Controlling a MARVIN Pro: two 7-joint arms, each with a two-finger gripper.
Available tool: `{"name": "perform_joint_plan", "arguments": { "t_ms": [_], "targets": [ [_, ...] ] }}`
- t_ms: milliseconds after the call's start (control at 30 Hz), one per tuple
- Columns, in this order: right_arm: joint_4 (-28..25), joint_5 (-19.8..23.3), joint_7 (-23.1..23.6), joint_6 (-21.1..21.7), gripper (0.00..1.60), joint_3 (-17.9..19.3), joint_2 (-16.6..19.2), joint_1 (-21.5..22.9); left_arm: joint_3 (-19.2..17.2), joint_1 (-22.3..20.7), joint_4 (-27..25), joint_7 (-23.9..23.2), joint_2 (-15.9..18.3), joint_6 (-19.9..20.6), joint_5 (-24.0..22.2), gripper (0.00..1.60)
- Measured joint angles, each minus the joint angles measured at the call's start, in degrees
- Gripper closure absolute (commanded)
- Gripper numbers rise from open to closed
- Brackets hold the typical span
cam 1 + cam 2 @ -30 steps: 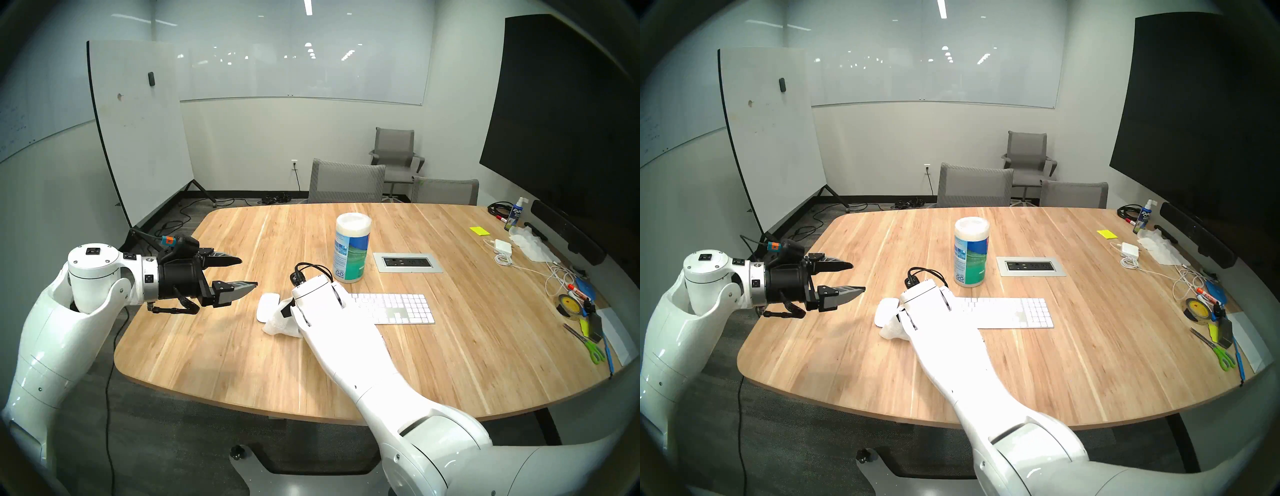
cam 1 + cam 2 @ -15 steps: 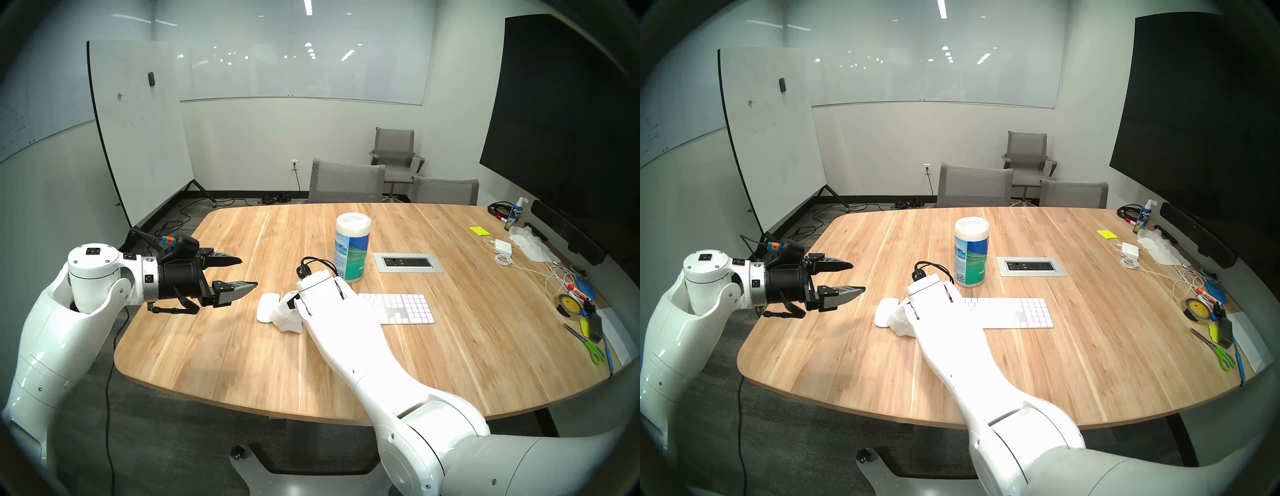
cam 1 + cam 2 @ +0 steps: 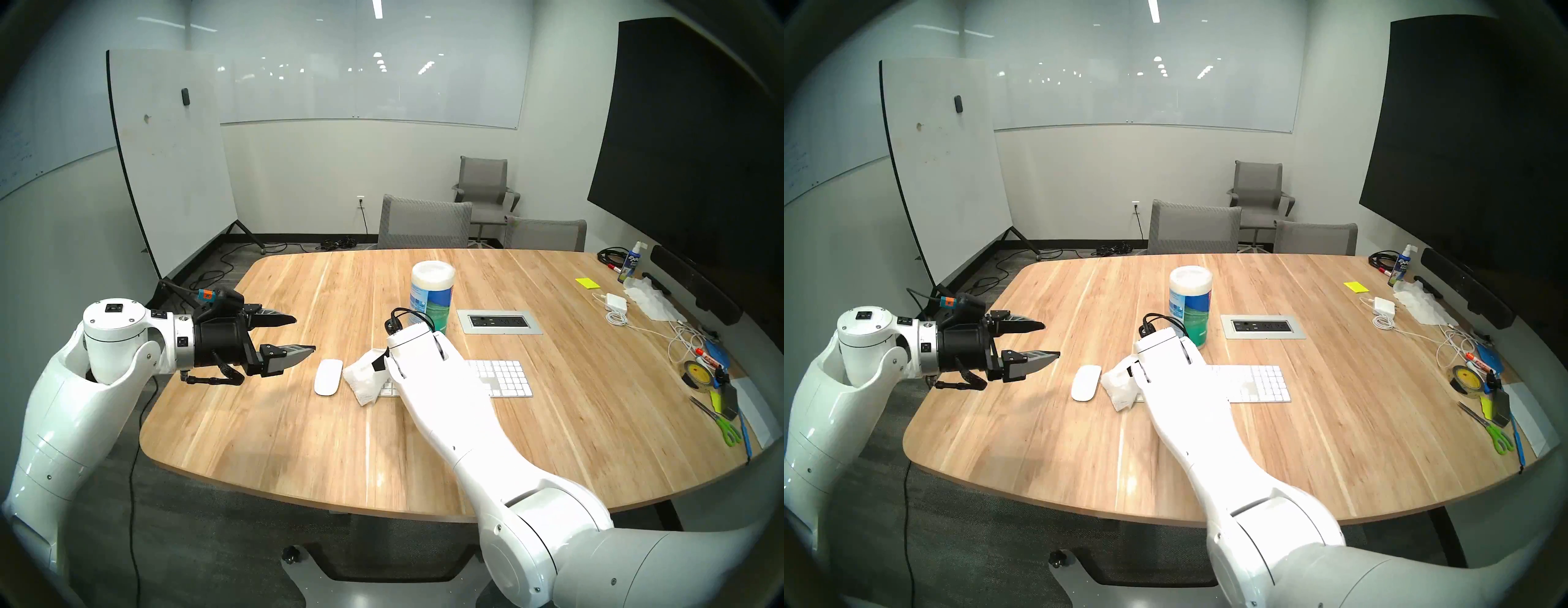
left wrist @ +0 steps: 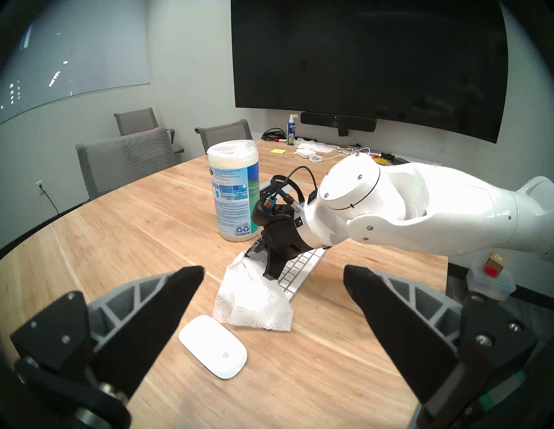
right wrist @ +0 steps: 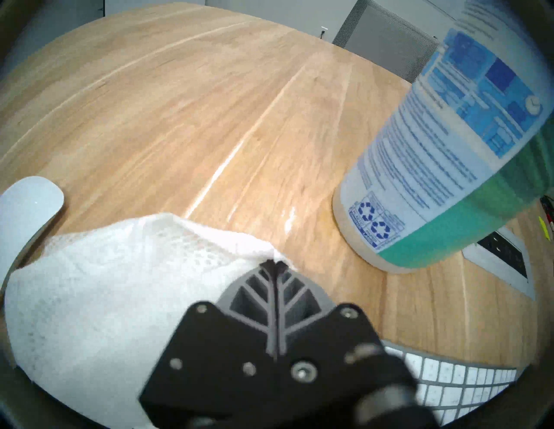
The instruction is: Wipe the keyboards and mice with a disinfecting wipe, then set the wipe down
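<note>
My right gripper [image 5: 273,263] is shut on the white textured wipe [image 3: 364,375], which hangs over the left end of the slim white keyboard [image 3: 505,378]. The left wrist view shows the wipe [image 4: 251,299] draped down from those fingers onto the keyboard's [image 4: 299,265] corner. The oval white mouse [image 3: 328,377] lies bare on the table just left of the wipe, also seen as the mouse [image 4: 213,344] below my left gripper [image 4: 274,271]. My left gripper [image 3: 304,334] hovers open and empty over the table, above and slightly left of the mouse.
A wipe canister [image 3: 432,303] with a blue-green label stands just behind my right wrist. A power outlet plate [image 3: 499,321] lies right of it. Cables, charger, tape, scissors, tissue and a spray bottle [image 3: 632,262] clutter the table's right side. Grey chairs [image 3: 424,223] stand beyond.
My right arm has carried the wipe rightward off the mouse to the keyboard's left end, leaving the mouse uncovered. The left arm has not moved.
</note>
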Motion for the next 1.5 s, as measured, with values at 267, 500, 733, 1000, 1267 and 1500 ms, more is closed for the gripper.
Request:
{"name": "perform_joint_plan", "arguments": {
  "t_ms": [267,500,733,1000,1267,1500],
  "targets": [
    [-6.0,-0.6,4.8,2.5,1.6,-0.8,3.9,-3.0,0.0,0.0,0.0,0.0,0.0,0.0,0.0,0.0],
    [-10.8,-0.9,8.0,4.2,1.6,-1.5,6.7,-5.8,0.0,0.0,0.0,0.0,0.0,0.0,0.0,0.0],
    [-15.9,-0.9,10.8,5.6,1.6,-1.4,9.7,-8.3,0.0,0.0,0.0,0.0,0.0,0.0,0.0,0.0],
    [-17.9,-0.6,12.7,5.5,1.6,0.1,12.2,-9.7,0.0,0.0,0.0,0.0,0.0,0.0,0.0,0.0],
    [-18.3,-0.5,13.9,4.9,1.6,1.4,13.9,-9.7,0.0,0.0,0.0,0.0,0.0,0.0,0.0,0.0],
    [-18.2,-0.3,14.6,4.3,1.6,2.5,14.8,-9.6,0.0,0.0,0.0,0.0,0.0,0.0,0.0,0.0]
  ]
}}
